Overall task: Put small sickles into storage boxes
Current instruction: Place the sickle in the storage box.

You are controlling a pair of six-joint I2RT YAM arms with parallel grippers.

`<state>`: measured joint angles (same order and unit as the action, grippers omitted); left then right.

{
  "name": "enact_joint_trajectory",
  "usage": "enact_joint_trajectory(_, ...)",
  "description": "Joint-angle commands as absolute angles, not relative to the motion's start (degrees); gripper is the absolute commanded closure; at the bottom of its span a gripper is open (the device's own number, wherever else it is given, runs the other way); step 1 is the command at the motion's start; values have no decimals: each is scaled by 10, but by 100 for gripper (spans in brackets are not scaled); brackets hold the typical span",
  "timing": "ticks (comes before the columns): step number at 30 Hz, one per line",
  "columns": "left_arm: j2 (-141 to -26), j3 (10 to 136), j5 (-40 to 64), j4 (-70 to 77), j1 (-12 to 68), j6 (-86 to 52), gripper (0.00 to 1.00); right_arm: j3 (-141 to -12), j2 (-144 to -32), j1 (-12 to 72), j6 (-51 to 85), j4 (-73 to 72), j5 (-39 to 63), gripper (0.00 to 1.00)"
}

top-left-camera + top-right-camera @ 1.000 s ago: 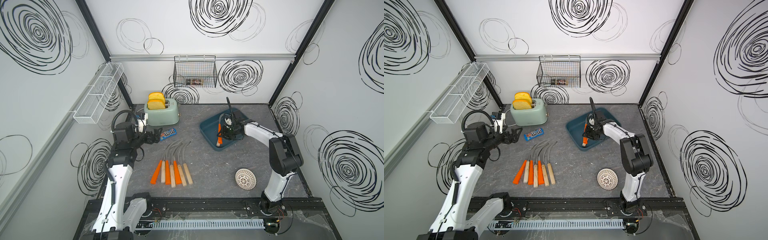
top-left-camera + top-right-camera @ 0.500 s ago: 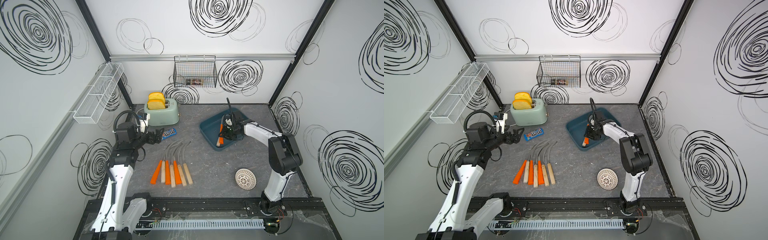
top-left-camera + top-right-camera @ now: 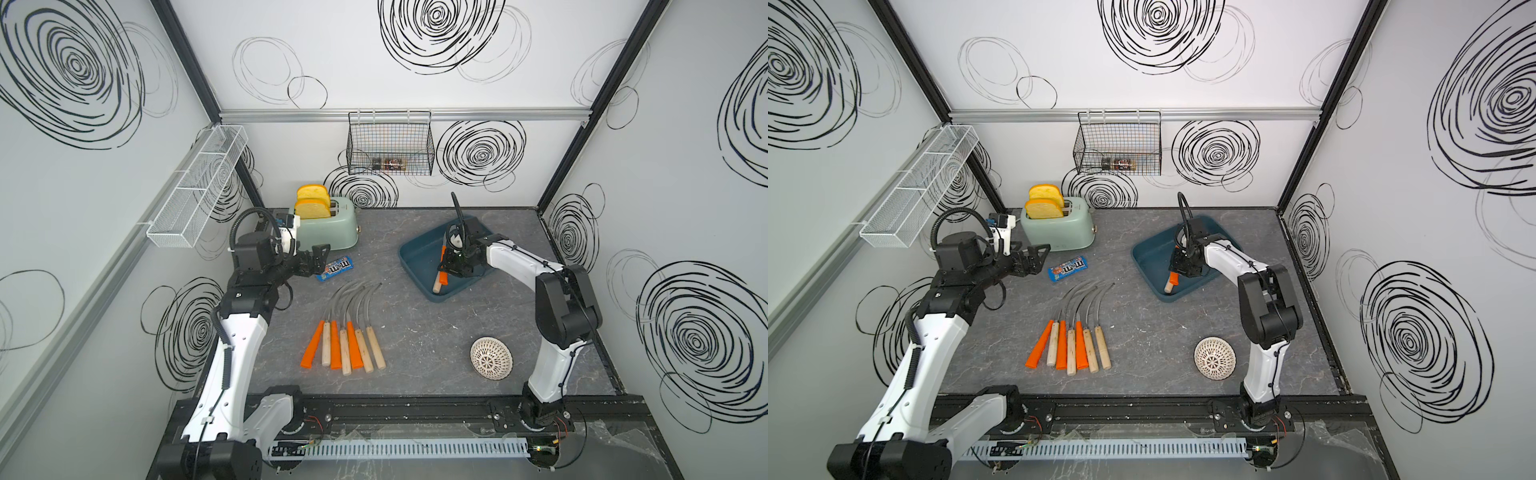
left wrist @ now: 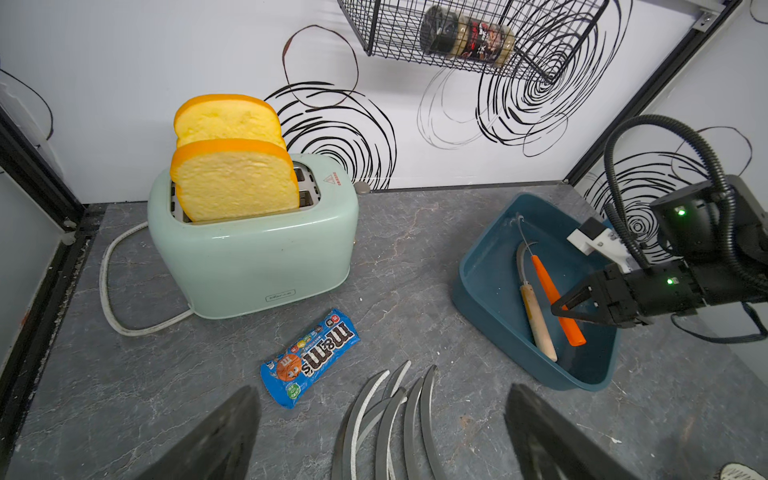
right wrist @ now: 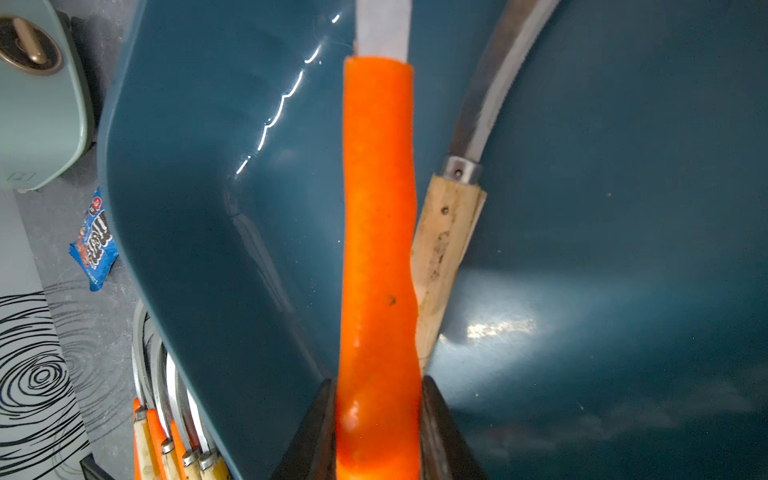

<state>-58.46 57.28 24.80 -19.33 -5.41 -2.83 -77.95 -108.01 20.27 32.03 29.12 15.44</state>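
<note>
The storage box (image 3: 419,257) (image 3: 1150,257) is a dark teal tray at the back right of the table. My right gripper (image 3: 448,269) (image 5: 378,415) is inside it, shut on the orange handle of a small sickle (image 5: 378,208) (image 4: 548,286). A wooden-handled sickle (image 5: 446,232) (image 4: 536,320) lies in the tray right beside the held one. Several more sickles (image 3: 345,345) (image 3: 1073,345) lie in a row on the table, blades fanned toward the back. My left gripper (image 3: 320,259) (image 4: 381,388) hangs open above the table, near their blade tips, holding nothing.
A mint toaster (image 3: 328,232) with two bread slices stands at the back left. A blue candy bag (image 3: 337,268) lies just in front of it. A white perforated bowl (image 3: 491,357) sits at the front right. A black wire basket (image 3: 390,145) and a white mesh shelf (image 3: 195,195) hang on the walls.
My left gripper has shifted a little toward the back of the table. The right gripper stays in the tray, still shut on the orange-handled sickle.
</note>
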Motion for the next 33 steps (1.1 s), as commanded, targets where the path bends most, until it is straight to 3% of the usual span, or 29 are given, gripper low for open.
enact_joint_trajectory(1, -583, 586, 246, -162, -52, -40, 4, -778, -1087, 207, 325, 292, 128, 99)
enact_joint_trajectory(24, -581, 584, 240, -184, -52, -10, 4, -809, -1126, 206, 330, 309, 112, 96)
enact_joint_trajectory(33, -574, 577, 239, -181, -53, -11, 4, -806, -1122, 208, 324, 315, 104, 86)
